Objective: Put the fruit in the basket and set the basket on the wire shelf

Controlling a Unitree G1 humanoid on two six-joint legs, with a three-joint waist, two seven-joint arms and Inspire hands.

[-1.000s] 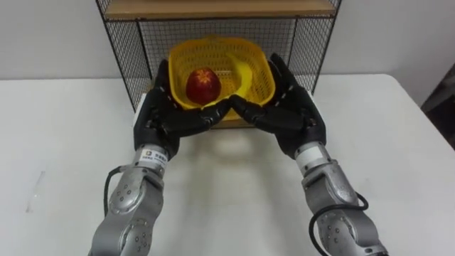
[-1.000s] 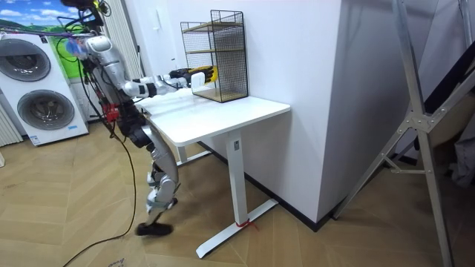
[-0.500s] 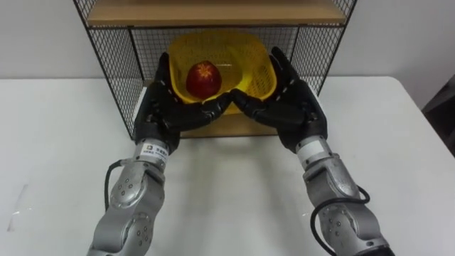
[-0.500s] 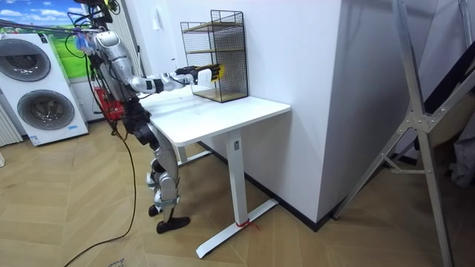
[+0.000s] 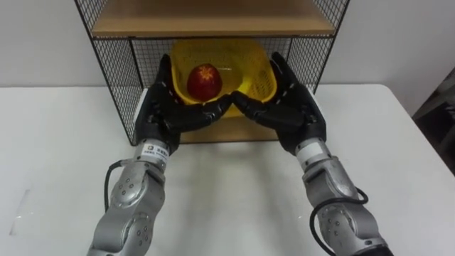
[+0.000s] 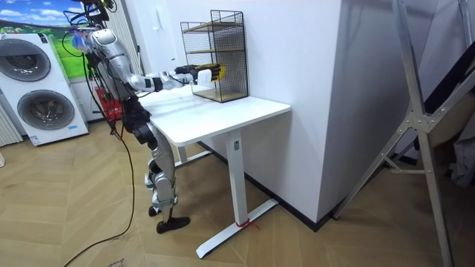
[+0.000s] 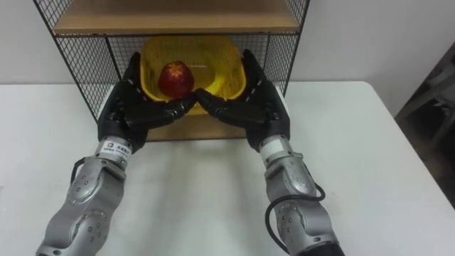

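White wall and white desk (image 5: 57, 156) frame the scene. A wire shelf (image 5: 114, 78) stands at the desk's far edge against the wall, and two washing machines (image 6: 44, 81) are on the room view's left. The robot stands at the desk's near edge, facing the shelf, with both arms stretched forward.

A yellow basket (image 5: 234, 57) is held between its palms inside the shelf's lower compartment, under the upper wooden board (image 5: 213, 18) and above the lower board (image 5: 227, 131). A red apple (image 5: 204, 78) lies in the basket towards its left side. Whether a second, yellow fruit lies beside it cannot be told against the yellow mesh.

The left robot hand (image 5: 167, 110) and the right robot hand (image 5: 288, 110) are both spread wide. Their fingers lie flat up the basket's side walls, and the thumbs reach inward under its front rim until they almost meet. Neither robot hand closes round anything; the basket appears to be carried by the two hands pressing towards each other. This likely keeps it level so the apple does not roll, and leaves the handleless rim free to pass under the upper board.

The fruit is loaded and the basket is inside the frame. It cannot be told whether its base is resting on the lower board. The remaining step looks to be lowering it onto the board and drawing both hands out sideways without dragging the basket back towards the front.
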